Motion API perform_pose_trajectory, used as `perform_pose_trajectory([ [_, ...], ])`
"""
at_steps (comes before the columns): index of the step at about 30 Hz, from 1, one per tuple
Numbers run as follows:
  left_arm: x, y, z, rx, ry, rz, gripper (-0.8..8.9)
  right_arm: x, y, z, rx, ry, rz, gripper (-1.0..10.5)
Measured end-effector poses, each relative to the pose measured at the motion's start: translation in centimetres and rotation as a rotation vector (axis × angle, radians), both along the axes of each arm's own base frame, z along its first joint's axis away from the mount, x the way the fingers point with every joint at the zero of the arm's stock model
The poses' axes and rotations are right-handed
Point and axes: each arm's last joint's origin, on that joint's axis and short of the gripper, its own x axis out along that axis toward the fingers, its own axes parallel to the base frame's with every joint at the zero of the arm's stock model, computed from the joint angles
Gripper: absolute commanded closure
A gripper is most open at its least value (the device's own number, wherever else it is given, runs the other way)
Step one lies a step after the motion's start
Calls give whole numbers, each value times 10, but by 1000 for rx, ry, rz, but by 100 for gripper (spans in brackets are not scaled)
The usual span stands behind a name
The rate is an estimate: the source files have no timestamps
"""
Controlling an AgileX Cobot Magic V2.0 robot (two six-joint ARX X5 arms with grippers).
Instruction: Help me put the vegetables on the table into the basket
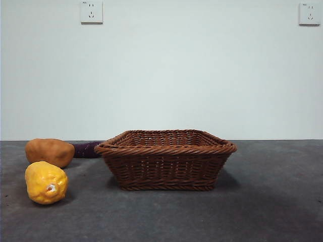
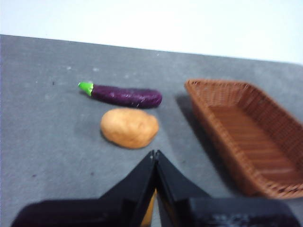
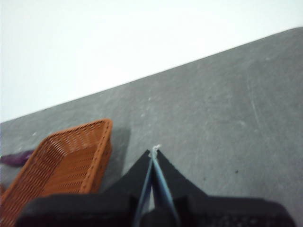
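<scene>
The wicker basket (image 1: pixel 165 158) stands mid-table and looks empty; it also shows in the left wrist view (image 2: pixel 248 135) and the right wrist view (image 3: pixel 61 163). Left of it lie the orange-brown potato (image 1: pixel 49 152), the bumpy yellow fruit (image 1: pixel 46 182) in front of it, and the purple eggplant (image 1: pixel 86 149) behind, partly hidden. My left gripper (image 2: pixel 155 153) is shut and empty, above the table short of the potato (image 2: pixel 129 127) and the eggplant (image 2: pixel 124 96). A sliver of yellow (image 2: pixel 148 213) shows under its jaws. My right gripper (image 3: pixel 154 150) is shut, over bare table right of the basket.
The dark grey table (image 1: pixel 272 191) stretches right of the basket. A white wall with two power sockets (image 1: pixel 91 11) stands behind. Neither arm shows in the front view.
</scene>
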Motion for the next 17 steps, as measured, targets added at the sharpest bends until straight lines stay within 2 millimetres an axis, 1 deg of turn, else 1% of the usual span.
perform_pose_trajectory([
  [4, -3, -1, 27, -31, 3, -40, 820, -5, 2, 20, -17, 89, 66, 958],
  [7, -4, -3, 45, -49, 49, -108, 820, -6, 4, 36, -34, 133, 133, 958],
  [12, -2, -7, 66, -85, 168, -252, 820, -2, 6, 61, -51, 196, 239, 958],
  [17, 1, -8, 83, -63, 218, -278, 820, 1, 8, 85, -81, 242, 319, 957],
])
